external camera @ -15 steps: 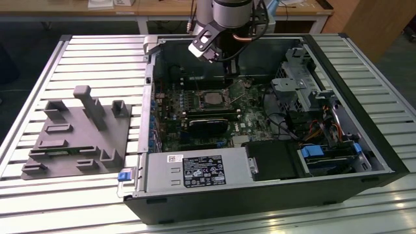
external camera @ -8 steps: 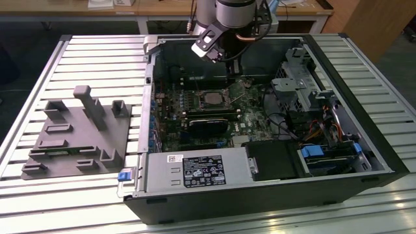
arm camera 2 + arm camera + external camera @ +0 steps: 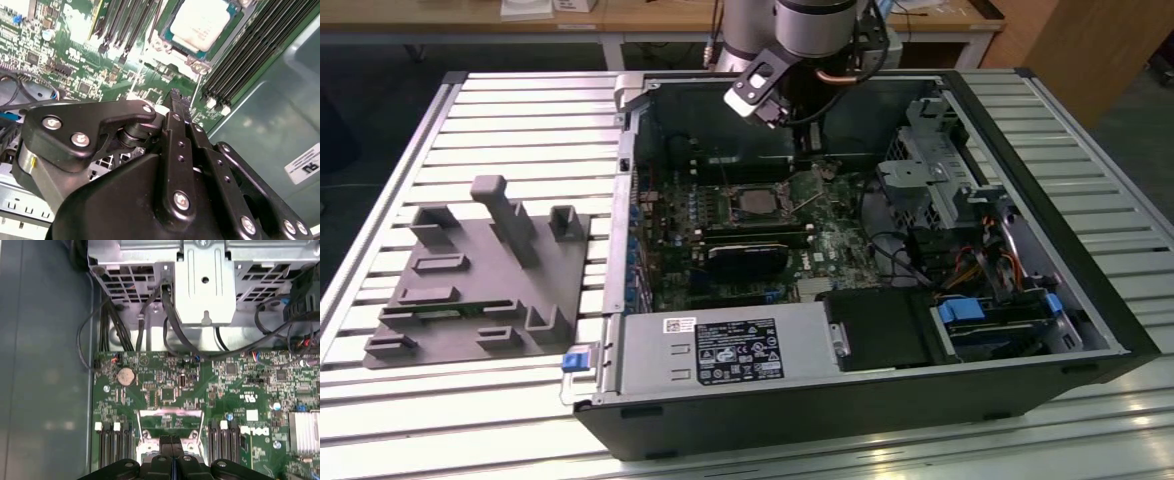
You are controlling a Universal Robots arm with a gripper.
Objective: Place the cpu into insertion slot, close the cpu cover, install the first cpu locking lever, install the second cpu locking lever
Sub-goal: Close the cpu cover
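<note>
The cpu [image 3: 758, 200] has a dull silvery top and sits in the insertion slot [image 3: 755, 214] on the green board, inside the open computer case. In the second wrist view, the cpu [image 3: 200, 22] is not rimmed by the thin silvery cpu cover [image 3: 161, 45], which looks raised away from it. One thin locking lever [image 3: 198, 87] sticks up beside the socket. My gripper [image 3: 790, 120] hangs over the board a little beyond the socket. Its black fingers [image 3: 176, 107] are pressed together, shut on nothing. The first wrist view shows the fingertips [image 3: 171, 442] in front of the silvery frame [image 3: 170, 413].
A black graphics card [image 3: 750, 258] lies just in front of the socket, with memory slots [image 3: 250, 55] beside it. A silver drive cage [image 3: 921, 180] and cables stand at the exterior view's right, and a power supply [image 3: 720, 350] at the case front. A grey fixture [image 3: 480, 270] sits outside the case.
</note>
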